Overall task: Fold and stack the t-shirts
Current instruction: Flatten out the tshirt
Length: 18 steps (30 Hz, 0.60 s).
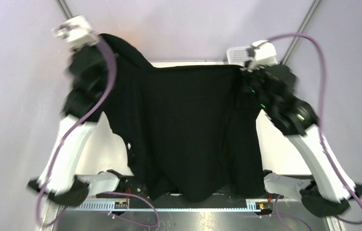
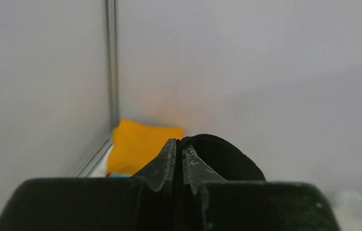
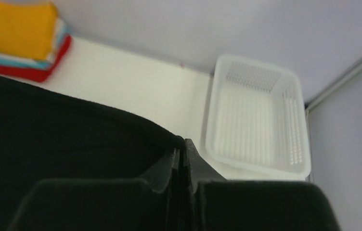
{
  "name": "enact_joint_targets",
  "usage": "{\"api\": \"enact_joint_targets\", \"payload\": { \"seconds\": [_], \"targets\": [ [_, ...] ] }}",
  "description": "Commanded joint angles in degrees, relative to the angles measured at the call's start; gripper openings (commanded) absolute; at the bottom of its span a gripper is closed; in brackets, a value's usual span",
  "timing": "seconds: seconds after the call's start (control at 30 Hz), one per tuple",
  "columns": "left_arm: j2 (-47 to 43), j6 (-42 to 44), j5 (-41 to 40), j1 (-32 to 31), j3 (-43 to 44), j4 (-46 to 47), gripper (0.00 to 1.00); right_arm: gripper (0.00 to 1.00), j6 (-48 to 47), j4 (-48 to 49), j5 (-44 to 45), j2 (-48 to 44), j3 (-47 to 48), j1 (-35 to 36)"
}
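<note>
The left jaws are pressed together on a fold of the black t-shirt [image 1: 188, 125], which bulges just behind the fingertips in the left wrist view. The right jaws are likewise clamped on an edge of the same shirt. Between the two grips the shirt is held up and spread wide. Its upper edge runs nearly level from the right grip and climbs toward the left grip in the top view. Its lower part is draped down to the near edge of the bench [image 3: 135, 82]. Whether the cloth rests on the bench cannot be told. By the far left corner a stack of folded t-shirts [image 3: 25, 48] is set, with an orange t-shirt [image 3: 15, 26] on top and a red t-shirt [image 3: 30, 73] at the bottom. Thin white and teal edges show between them. In the far right corner a white mesh basket [image 3: 258, 125] is placed, well apart from the stack.
</note>
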Motion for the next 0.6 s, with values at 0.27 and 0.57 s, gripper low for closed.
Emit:
{"api": "enact_joint_targets", "payload": {
  "seconds": [0.27,0.57],
  "targets": [
    [58.43,-2.4,9.22,13.99,27.45,-15.31,0.96,0.47,2.09,17.53,-6.32,47.22,4.91,-9.95],
    [43.52,-11.87,18.84,13.53,5.9,-10.05,0.99,0.99,6.79,18.12,-10.11,44.57,0.11,-9.93]
  ]
}}
